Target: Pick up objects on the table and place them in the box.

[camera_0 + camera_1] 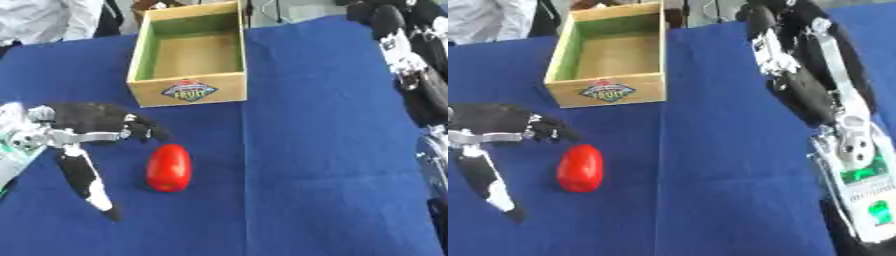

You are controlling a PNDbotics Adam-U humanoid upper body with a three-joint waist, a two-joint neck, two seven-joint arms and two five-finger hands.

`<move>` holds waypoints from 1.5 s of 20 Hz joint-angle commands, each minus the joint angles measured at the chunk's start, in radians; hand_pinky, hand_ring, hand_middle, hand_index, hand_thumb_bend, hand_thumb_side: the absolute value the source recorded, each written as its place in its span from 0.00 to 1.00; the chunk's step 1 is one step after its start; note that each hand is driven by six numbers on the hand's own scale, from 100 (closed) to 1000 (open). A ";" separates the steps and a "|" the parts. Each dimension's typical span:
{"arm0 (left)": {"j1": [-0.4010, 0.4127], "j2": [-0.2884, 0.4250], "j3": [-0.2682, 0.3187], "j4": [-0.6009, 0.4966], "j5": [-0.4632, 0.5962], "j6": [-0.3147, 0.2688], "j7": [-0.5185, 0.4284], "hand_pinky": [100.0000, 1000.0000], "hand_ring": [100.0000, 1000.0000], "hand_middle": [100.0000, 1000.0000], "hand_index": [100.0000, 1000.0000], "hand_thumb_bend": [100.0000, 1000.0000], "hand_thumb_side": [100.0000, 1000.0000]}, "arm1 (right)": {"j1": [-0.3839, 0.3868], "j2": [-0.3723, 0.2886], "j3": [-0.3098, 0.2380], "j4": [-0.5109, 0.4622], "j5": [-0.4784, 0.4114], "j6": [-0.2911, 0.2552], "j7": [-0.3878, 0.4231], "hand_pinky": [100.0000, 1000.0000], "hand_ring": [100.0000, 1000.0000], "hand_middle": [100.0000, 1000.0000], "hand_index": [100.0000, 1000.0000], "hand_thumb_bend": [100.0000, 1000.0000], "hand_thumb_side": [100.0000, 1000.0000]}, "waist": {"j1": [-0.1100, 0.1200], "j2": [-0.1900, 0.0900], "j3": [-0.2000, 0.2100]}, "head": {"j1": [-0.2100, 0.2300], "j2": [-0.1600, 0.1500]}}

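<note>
We see our left hand (87,125) spread open just left of a red oval object (169,167) on blue cloth (324,150); the wooden box (188,90) stands beyond it, unobstructed. Our right hand (798,75), fingers bent, hangs far right.

Table (332,150) covered edge to edge in blue cloth. Wooden box (189,55) stands upright on it toward the far side, open top, printed label on near wall; nothing visible inside. Red oblong object (168,167), possibly a tomato or pepper, lies on the cloth nearer the camera, well apart from the box, long axis pointing roughly toward it.
</note>
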 commanded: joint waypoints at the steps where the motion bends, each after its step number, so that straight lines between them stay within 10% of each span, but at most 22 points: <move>1: -0.021 0.003 0.017 0.010 0.008 -0.150 -0.139 0.55 0.71 0.83 1.00 0.93 0.41 | -0.008 -0.005 0.001 -0.019 -0.005 -0.003 0.004 0.91 0.81 0.59 0.77 0.00 0.60 | -0.002 -0.014 -0.001 | 0.003 -0.010; 17: -0.060 -0.063 0.017 0.069 0.025 -0.193 -0.134 0.49 0.68 0.81 0.98 1.00 0.38 | -0.003 -0.006 0.003 -0.019 -0.005 0.003 0.016 0.91 0.81 0.59 0.76 0.00 0.59 | 0.002 0.000 -0.010 | 0.008 -0.019; 30: -0.062 -0.090 0.009 0.107 -0.009 -0.217 -0.072 0.20 0.41 0.56 0.82 0.93 0.30 | -0.001 -0.005 0.001 -0.019 -0.008 0.006 0.017 0.92 0.81 0.58 0.76 0.00 0.58 | 0.004 0.005 -0.014 | 0.009 -0.021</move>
